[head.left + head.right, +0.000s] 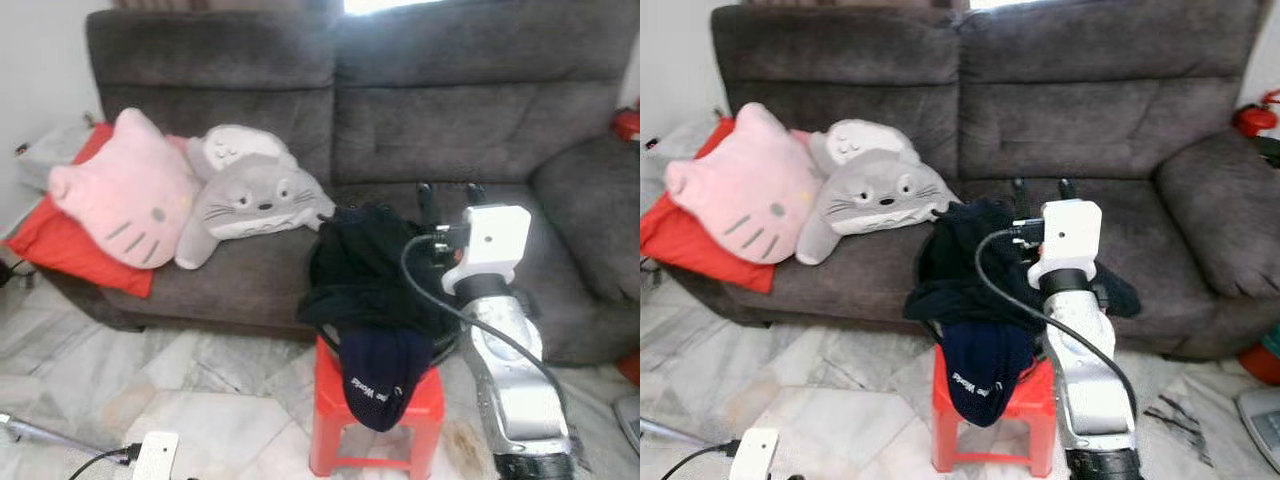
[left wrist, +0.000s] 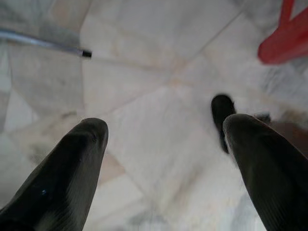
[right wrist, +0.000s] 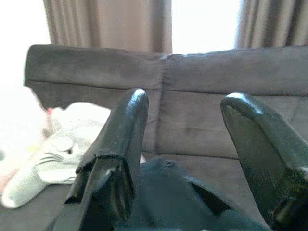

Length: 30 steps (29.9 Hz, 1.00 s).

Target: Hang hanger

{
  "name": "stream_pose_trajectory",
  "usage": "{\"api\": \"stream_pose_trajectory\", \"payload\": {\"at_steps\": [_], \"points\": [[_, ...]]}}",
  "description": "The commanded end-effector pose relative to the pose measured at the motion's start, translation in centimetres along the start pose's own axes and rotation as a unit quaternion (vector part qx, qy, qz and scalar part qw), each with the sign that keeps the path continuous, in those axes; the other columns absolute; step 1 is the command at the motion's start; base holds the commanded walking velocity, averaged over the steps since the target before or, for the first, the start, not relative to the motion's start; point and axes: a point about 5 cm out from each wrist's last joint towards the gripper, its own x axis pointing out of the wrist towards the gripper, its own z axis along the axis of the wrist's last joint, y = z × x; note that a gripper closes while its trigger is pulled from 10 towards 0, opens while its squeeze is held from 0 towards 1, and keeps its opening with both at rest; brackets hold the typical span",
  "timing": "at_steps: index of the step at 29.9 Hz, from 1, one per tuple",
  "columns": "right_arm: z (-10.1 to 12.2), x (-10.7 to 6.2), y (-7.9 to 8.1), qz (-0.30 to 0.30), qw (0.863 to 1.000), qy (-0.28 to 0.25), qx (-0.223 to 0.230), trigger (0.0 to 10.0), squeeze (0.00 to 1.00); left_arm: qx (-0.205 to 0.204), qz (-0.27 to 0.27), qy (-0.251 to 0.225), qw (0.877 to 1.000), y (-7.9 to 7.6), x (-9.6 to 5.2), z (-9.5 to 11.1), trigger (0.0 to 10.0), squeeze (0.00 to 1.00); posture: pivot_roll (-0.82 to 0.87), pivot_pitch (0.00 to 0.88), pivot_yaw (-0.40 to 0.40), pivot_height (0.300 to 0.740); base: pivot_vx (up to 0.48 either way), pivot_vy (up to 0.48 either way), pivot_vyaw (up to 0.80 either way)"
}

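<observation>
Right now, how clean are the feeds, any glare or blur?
Left eye view: window blown out, scene soft. Right wrist view: backlit, window glare between curtains, right claw dark. Left wrist view: left claw blurred against pale floor.

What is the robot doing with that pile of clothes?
The robot stands facing a grey sofa. Its right hand is raised, open and empty, over a heap of dark clothes piled on a red plastic stool. Its left hand hangs open over the marble floor. I can't make out a hanger yet. A pink cat cushion and a grey plush toy lie on the sofa.
</observation>
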Motion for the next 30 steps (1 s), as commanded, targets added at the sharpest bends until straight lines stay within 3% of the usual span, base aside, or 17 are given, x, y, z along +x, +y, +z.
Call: {"api": "stream_pose_trajectory", "payload": {"at_steps": [1, 20, 30], "points": [[0.5, -0.01, -0.26, -0.004, 1.0, -0.011, 0.001, 10.0, 0.0, 0.006, 0.003, 0.0, 1.0, 0.43, 0.01, 0.24, 10.0, 0.0, -0.25, 0.01, 0.081, 0.74, 0.0, 0.0, 0.0], [0.54, 0.0, -0.4, -0.003, 1.0, -0.008, -0.012, 10.0, 0.0, 0.005, 0.004, -0.001, 1.0, 0.7, -0.02, 0.25, 10.0, 0.0, -0.24, 0.058, 0.083, 0.74, 0.0, 0.0, 0.0], [0.59, 0.02, -0.39, -0.008, 1.0, -0.008, -0.003, 10.0, 0.0, 0.007, 0.004, -0.002, 1.0, 0.8, -0.03, 0.31, 10.0, 0.0, -0.24, 0.07, 0.087, 0.74, 0.0, 0.0, 0.26]]}}
